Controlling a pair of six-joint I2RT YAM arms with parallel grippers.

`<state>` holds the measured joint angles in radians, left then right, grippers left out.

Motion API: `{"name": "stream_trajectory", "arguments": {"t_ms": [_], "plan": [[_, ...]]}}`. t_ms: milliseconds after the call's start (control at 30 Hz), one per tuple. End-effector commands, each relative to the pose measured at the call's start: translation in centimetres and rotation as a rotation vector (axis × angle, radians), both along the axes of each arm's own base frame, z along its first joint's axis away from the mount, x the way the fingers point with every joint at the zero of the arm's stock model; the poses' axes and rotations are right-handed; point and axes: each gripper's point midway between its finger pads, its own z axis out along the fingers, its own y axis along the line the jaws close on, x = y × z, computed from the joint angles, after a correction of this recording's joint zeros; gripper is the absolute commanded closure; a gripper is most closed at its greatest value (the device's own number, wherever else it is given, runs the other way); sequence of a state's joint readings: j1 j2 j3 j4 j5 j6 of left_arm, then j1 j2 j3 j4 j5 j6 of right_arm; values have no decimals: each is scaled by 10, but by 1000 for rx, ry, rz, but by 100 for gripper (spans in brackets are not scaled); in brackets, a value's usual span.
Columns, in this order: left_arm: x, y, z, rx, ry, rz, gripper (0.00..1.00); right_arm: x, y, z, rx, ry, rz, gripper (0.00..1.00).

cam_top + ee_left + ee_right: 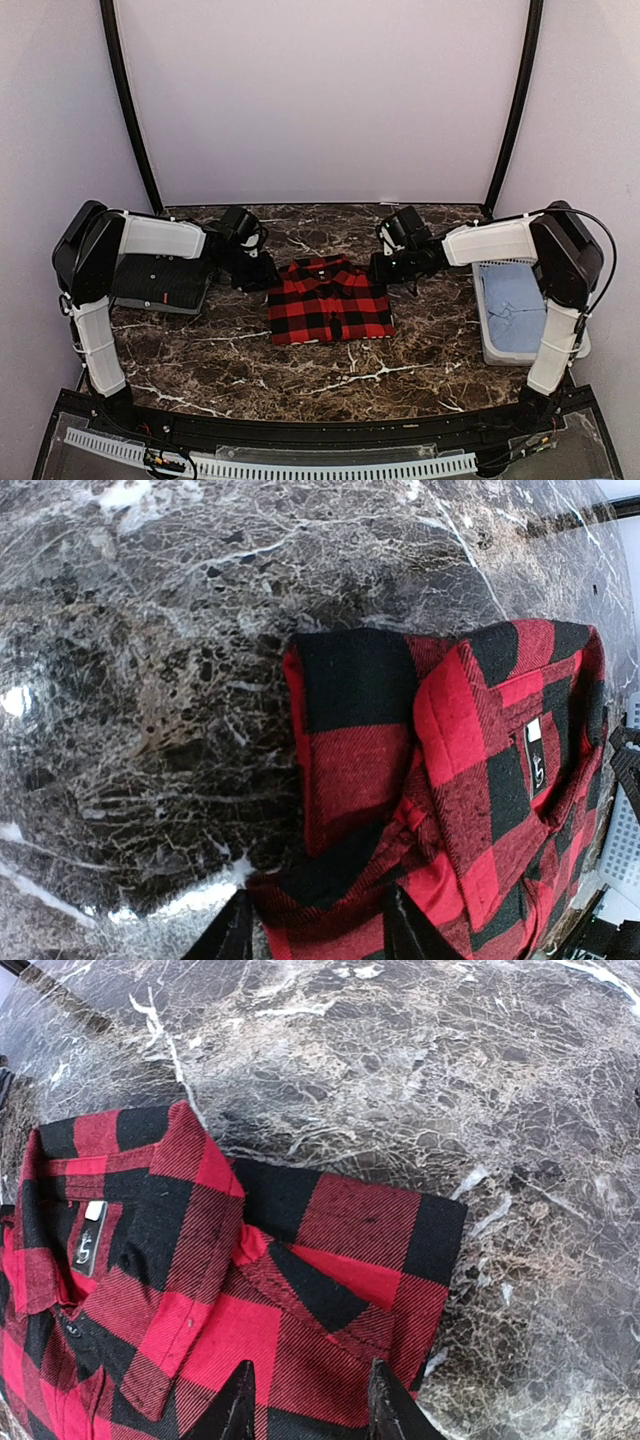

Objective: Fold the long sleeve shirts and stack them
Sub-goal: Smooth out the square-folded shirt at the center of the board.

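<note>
The folded red-and-black buffalo-check flannel shirt (330,300) lies mid-way on the dark marble table (200,350), with the left gripper (320,935) at its ten o'clock corner and the right gripper (305,1400) at two o'clock, both with jaws part-open over the cloth, not clamped.

Middle shirt (330,300) lies between right bin (487,335) and, seemingly, left shirt (160,283).

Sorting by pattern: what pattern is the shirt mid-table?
The shirt is red-and-black buffalo check, clearest in the right wrist view.
</note>
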<state>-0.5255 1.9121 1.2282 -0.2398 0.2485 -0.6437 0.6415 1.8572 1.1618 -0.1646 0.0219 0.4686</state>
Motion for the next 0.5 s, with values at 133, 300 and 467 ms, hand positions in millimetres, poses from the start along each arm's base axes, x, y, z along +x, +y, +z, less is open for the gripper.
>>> {"name": "stream_trajectory", "arguments": {"t_ms": [133,300,467], "plan": [[9,-4,1,-10,1,-7,59,15,2,-10,-10,-9,0,65],[12,-12,1,-39,8,-20,74,16,6,-10,2,-3,7,71],[14,-16,8,-57,-4,-34,90,16,7,-1,14,-14,9,82]]}}
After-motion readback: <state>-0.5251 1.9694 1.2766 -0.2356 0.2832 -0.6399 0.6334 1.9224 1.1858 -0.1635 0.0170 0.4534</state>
